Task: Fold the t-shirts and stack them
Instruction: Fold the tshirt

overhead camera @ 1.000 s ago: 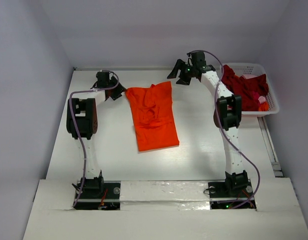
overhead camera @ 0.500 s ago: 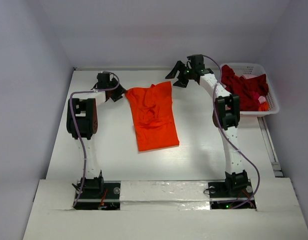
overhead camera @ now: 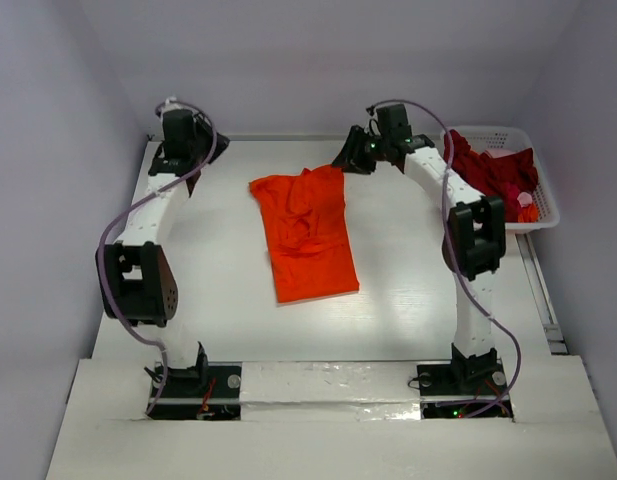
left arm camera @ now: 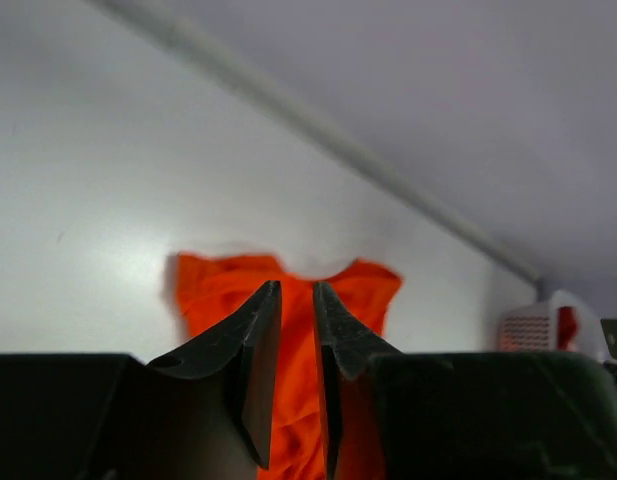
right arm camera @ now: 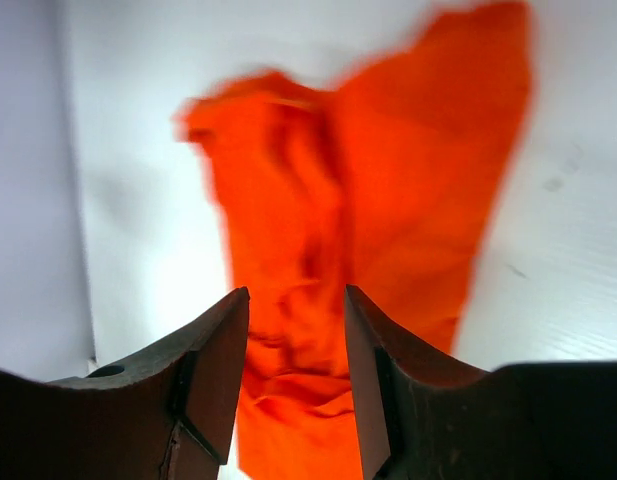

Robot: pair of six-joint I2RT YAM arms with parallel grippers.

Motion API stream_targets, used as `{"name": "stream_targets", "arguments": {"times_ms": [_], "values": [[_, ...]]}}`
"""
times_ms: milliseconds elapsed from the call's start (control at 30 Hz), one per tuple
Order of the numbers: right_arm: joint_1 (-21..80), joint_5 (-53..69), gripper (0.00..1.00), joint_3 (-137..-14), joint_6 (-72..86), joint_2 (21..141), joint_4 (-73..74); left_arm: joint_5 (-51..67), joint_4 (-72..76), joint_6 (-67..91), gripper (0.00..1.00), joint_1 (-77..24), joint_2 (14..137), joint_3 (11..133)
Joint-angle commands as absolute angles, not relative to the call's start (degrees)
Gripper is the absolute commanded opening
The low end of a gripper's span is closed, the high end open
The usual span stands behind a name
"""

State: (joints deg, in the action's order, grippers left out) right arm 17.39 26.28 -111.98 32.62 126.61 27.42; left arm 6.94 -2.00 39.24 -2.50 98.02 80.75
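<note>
Now the orange t-shirt is lying rumpled on the tabletop, looking soft, light and floppy, so I am judging its far corners the best hold. The right hand is hovering spread by one corner; the left hand is standing slightly parted, empty.

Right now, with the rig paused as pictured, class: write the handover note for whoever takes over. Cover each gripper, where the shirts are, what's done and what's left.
Left gripper: jaws narrowly apart, holding nothing, at the far left of the table, clear of the cloth.
Right gripper: open, empty, above the far edge of the orange t-shirt.
Orange t-shirt: on the middle of the table, rumpled, partly folded at most.
Dark red t-shirt: bunched in the white basket, far right.
Done: no stack yet.
Left: finish the orange fold, take out and fold the dark red one, stack both.
</note>
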Motion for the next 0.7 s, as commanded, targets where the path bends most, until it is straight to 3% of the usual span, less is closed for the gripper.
{"name": "stream_targets", "arguments": {"times_ms": [0,100,167,200,233,267,467,667], "values": [[17.8,24.9,0.48,-113.2,28.1,120.2,26.2,5.3,-4.8,37.7,0.17,-2.2,94.7,86.2],[19.8,24.0,0.44,-112.0,27.0,119.6,29.2,5.8,-8.4,38.0,0.13,-5.5,93.5,87.4],[21.9,21.5,0.35,-110.3,26.4,118.6,31.5,3.9,-12.2,37.5,0.00,-7.9,93.3,86.8],[22.7,20.3,0.28,-109.3,26.3,118.0,32.2,3.3,-15.9,37.7,0.00,-9.4,93.3,85.4],[24.6,18.2,0.10,-106.5,25.9,116.8,33.4,2.7,-17.3,37.6,0.00,-12.9,93.3,84.3],[25.7,18.2,0.00,-104.9,25.8,116.1,33.4,2.0,-18.5,37.6,0.00,-15.0,93.3,83.3],[31.9,10.6,0.00,-88.0,27.4,109.3,32.3,-1.2,-23.9,39.4,0.00,-26.4,89.8,74.5],[34.4,9.1,0.00,-78.9,30.4,103.0,29.7,-4.6,-26.5,42.8,0.00,-27.7,82.9,67.3]]}}
